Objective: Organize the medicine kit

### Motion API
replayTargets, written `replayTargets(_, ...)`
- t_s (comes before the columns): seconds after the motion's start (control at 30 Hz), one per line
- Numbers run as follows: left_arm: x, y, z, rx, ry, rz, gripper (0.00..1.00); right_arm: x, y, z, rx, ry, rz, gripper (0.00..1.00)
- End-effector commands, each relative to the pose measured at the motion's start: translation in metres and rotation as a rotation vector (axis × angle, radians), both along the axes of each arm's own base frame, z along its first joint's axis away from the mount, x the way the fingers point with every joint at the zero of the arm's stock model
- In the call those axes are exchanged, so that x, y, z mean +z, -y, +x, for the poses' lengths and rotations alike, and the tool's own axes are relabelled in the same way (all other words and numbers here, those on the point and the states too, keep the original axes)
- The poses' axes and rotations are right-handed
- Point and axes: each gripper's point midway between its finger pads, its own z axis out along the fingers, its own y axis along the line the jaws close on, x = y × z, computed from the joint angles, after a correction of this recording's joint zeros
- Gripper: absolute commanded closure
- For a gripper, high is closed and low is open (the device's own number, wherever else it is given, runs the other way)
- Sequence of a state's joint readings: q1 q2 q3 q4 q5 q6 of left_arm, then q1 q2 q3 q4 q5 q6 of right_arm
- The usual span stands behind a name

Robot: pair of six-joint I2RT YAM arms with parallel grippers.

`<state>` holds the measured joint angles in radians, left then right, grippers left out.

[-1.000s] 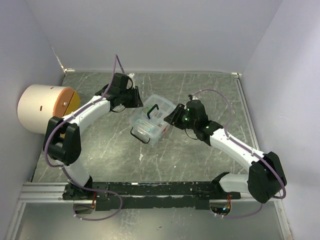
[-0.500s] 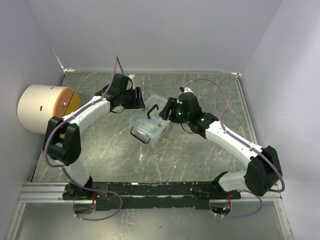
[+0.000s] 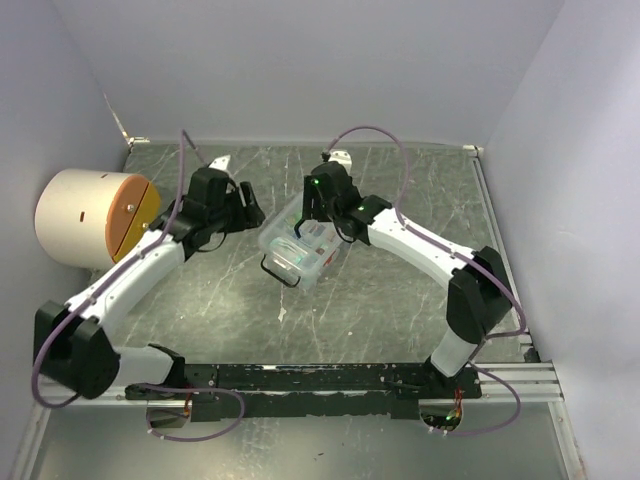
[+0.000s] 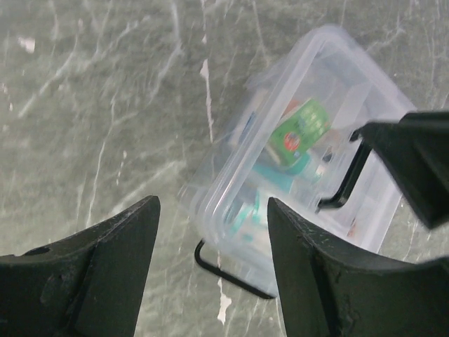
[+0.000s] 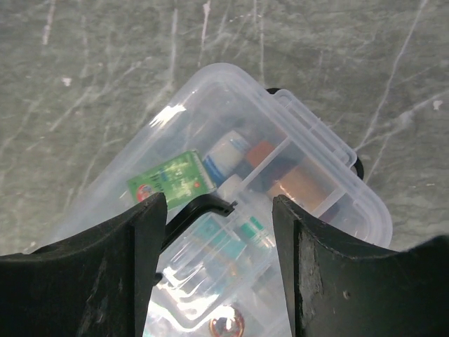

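The left pincer (image 3: 250, 212) stands wide and holds nothing, poised just beside the left end of the small clear rectangular plastic medicine kit (image 3: 300, 245), which lies slantwise in the middle of the grey marbled desk (image 3: 400, 300). The right pincer (image 3: 308, 212) is also wide and empty, set over the kit's far end. In its wrist view the kit's black handle (image 5: 196, 210) lies in the gap between the fingers (image 5: 119, 274); whether they touch it cannot be told.

From above, the right arm hides the kit's far edge and the contents are a blur. The wrist views show a green-and-white packet (image 5: 172, 180) and small bottles in divided compartments. The left wrist view adds a black wire loop (image 4: 224, 270) at the kit's near end. Only the top view shows the big white-and-orange cylinder (image 3: 85, 215), well apart at the left.
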<state>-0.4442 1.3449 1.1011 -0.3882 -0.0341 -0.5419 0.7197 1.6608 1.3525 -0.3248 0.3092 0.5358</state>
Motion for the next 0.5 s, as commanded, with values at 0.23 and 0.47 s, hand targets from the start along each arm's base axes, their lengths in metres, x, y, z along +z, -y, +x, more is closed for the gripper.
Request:
replayTargets(0.23,-0.028,-0.02,-0.055,0.105,-0.023,-0.147,0.27,-0.006,0.032,-0.012,-0.034,-0.005,-0.154,0.38)
replayTargets(0.47,-0.044,-0.052,-0.07,0.286,-0.006,-0.157,0.17,-0.018,0.049,-0.039,-0.007,-0.037,-0.156,0.4)
